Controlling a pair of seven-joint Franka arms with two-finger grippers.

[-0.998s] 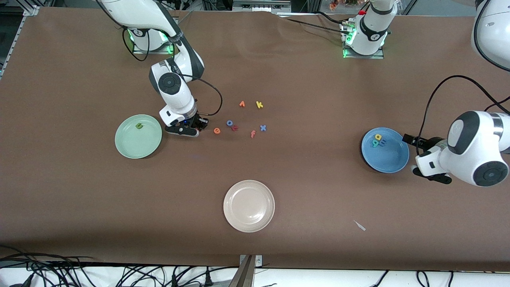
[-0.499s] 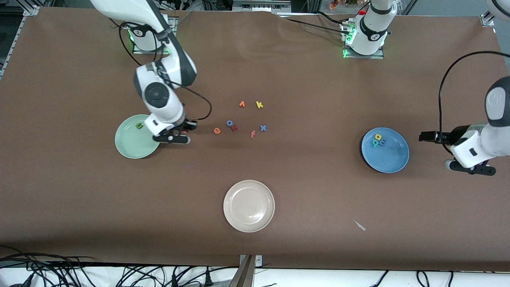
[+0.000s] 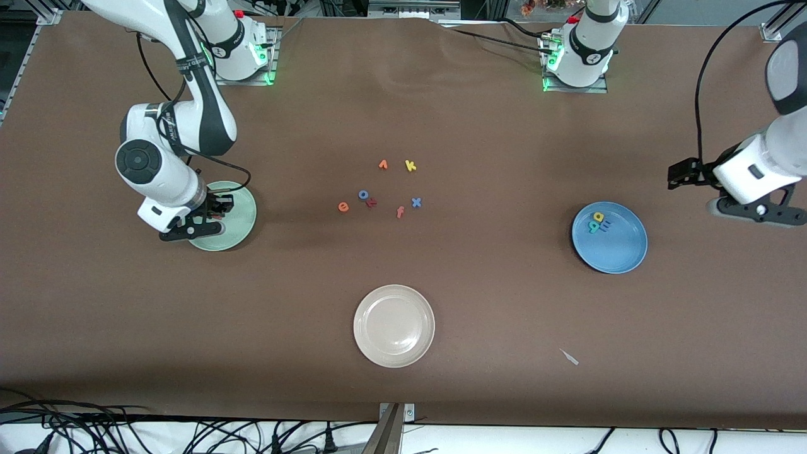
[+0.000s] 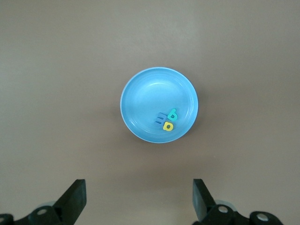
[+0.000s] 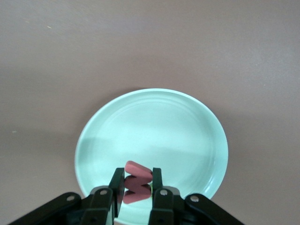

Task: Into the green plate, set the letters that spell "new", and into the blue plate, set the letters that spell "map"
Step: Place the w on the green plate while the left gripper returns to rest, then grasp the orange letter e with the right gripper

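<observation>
My right gripper (image 3: 211,216) hangs low over the green plate (image 3: 239,221), shut on the pinkish-red w (image 5: 138,170). In the right wrist view the w stands between the fingers of the right gripper (image 5: 138,183) above the green plate (image 5: 154,126). The green n is hidden. The orange e (image 3: 343,207) lies on the table among the loose letters. The blue plate (image 3: 621,249) holds the yellow a (image 3: 598,217), teal p (image 3: 594,226) and blue m (image 3: 606,225). My left gripper (image 3: 753,211) waits open beside it, toward the left arm's end; its wrist view shows the left gripper (image 4: 138,199) empty, with the blue plate (image 4: 145,93) ahead.
Mid-table lie an orange letter (image 3: 383,164), yellow k (image 3: 410,166), blue o (image 3: 364,195), dark red letter (image 3: 372,202), orange f (image 3: 400,212) and blue x (image 3: 416,202). A cream-white plate (image 3: 394,325) sits nearer the camera. A small white scrap (image 3: 569,357) lies near it.
The right arm carried the w from beside the loose letters to over the green plate. The left arm drew back from the blue plate toward its end of the table.
</observation>
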